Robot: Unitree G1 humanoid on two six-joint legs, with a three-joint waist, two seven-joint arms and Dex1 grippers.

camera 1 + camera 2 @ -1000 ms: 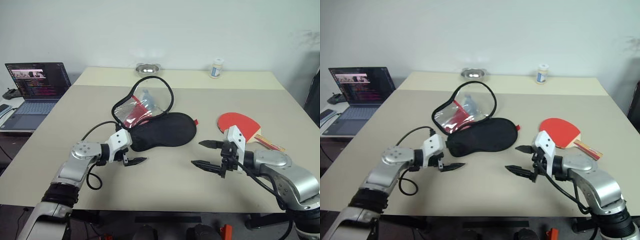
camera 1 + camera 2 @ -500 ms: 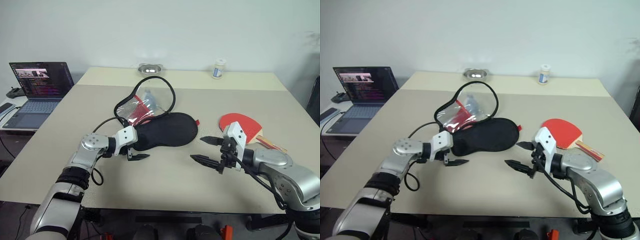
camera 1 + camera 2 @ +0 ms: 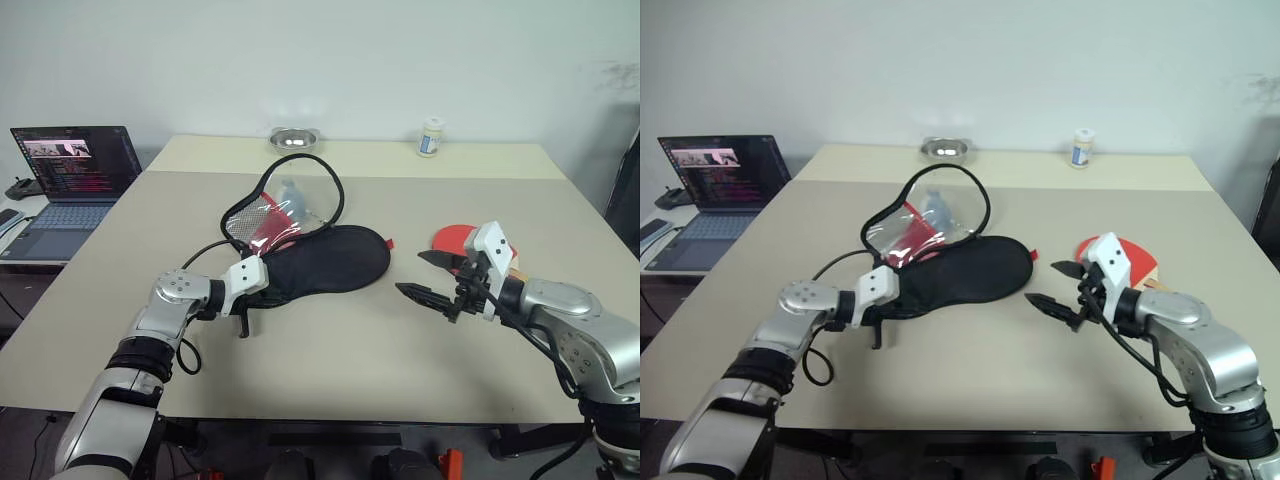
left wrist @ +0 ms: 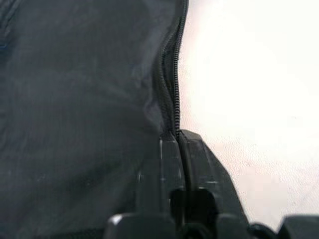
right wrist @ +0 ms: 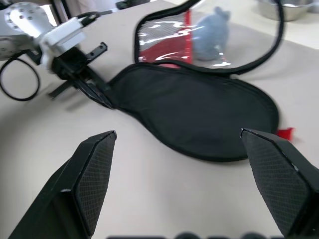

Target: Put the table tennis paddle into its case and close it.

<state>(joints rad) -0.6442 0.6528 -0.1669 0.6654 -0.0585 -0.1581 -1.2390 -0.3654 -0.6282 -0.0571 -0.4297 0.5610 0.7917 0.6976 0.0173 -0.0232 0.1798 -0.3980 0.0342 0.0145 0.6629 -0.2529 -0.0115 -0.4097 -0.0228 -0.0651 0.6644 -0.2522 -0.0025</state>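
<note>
Left gripper [image 3: 243, 325]: closed, fingers pressed together, pinching the zippered edge of the case [image 3: 325, 262] at its narrow end nearest the robot; fingertips pointed down toward the surface [image 3: 330, 360]. Right gripper [image 3: 432, 276]: spread wide, empty, hovering above the surface between the case and the table tennis paddle [image 3: 455, 239], touching neither. Case: black fabric half lying flat near the middle of the surface, upper flap raised and tilted open behind it, black rim around a clear panel, red lining and a small grey lump [image 3: 290, 193] inside. Table tennis paddle: red face up on the surface just behind the right gripper, partly covered by it, well apart from the case, outside it. Far edge of the surface: metal bowl [image 3: 294, 138], small white bottle [image 3: 431, 137]. Open laptop [image 3: 70, 178] on a side desk to the left. Left wrist view: close look at closed black fingers [image 4: 169, 164] meeting on the zipper line [image 4: 175, 79], black fabric one side, bare surface the other. Right wrist view: both wide-set fingertips [image 5: 92, 164] framing the whole case, the left gripper at its narrow end, grey lump behind the clear flap, bowl rim beyond.
</note>
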